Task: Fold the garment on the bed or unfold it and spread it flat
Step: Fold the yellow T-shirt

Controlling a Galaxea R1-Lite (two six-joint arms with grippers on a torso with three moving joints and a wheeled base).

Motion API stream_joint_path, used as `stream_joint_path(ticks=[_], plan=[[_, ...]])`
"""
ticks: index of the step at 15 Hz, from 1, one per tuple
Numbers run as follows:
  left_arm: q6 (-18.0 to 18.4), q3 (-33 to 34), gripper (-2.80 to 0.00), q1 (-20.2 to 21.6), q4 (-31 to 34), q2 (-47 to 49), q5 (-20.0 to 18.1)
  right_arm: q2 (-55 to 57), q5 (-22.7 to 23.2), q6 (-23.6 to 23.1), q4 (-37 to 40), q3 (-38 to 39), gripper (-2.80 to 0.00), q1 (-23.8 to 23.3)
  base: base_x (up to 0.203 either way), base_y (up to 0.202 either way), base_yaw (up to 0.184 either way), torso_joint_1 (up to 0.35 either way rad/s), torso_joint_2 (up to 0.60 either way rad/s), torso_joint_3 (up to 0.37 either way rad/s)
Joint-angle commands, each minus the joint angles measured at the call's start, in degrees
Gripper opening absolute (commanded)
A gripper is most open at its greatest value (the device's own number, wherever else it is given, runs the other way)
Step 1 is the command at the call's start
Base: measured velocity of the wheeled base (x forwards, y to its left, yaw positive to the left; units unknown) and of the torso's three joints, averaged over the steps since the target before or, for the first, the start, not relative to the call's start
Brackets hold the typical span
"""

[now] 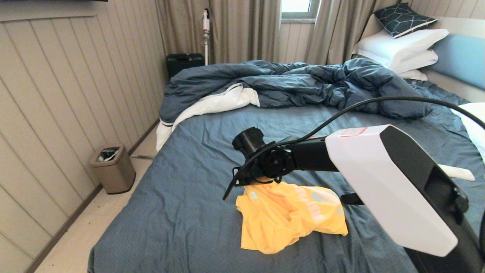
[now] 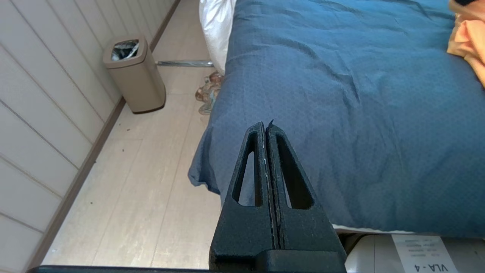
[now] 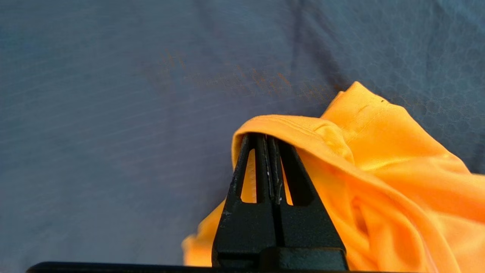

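garment (image 1: 288, 216): bright yellow-orange t-shirt, crumpled in a loose heap on the near half of the bed (image 1: 197, 197), somewhat toward the robot's right of the mattress middle. fabric bunched and folded over itself, pale printed patches showing on the upper folds; not spread flat, not neatly folded.

right gripper (image 3: 267, 141): reaching across the mattress from the robot's right, tip at the far edge of the heap. fingers pressed together with a hemmed edge of the shirt draped over and pinched at their tips; that edge is lifted slightly off the sheet in the right wrist view. black cable arcs above the arm in the head view.

left gripper (image 2: 265, 127): hanging over the near left corner of the mattress, fingers clenched flat against each other with nothing between them, well apart from the shirt, of which only an orange edge shows in the left wrist view.

duvet (image 1: 288, 85): dark blue with white lining, rumpled across the far half of the bed.

pillows (image 1: 401, 47): white, stacked at the headboard (image 1: 460, 57), a dark patterned cushion on top.

waste bin (image 1: 112, 168): tan, on the floor beside the wall, left of the bed.
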Motion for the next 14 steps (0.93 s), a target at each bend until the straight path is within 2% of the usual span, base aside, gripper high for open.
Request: stream_joint_path(ticks=[1,6,11,14], plan=[[0.0,0.0,-2.8,0.0,0.1,0.1,0.0,-2.6,-0.1,-0.1,0.3,0.9,-2.8,-0.1,0.0,0.0,0.0,0.0,0.0,0.0],[0.0,0.0,-2.8,0.0,0.1,0.1,0.0,-8.1,0.2,-0.1,-0.2,12.4,-2.8,-0.7,0.0,0.0,0.0,0.0,0.0,0.0],[0.0,0.1,-2.8,0.0,0.1,0.1,0.0,-11.6,0.8,-0.1,-0.5,17.7,-2.8,-2.0,0.0,0.0,0.0,0.0,0.0,0.0],[0.0,0.1,-2.8,0.0,0.1,0.1,0.0,-16.9,1.5,-0.1,-1.0,25.2,-2.8,-1.8,0.0,0.0,0.0,0.0,0.0,0.0]])
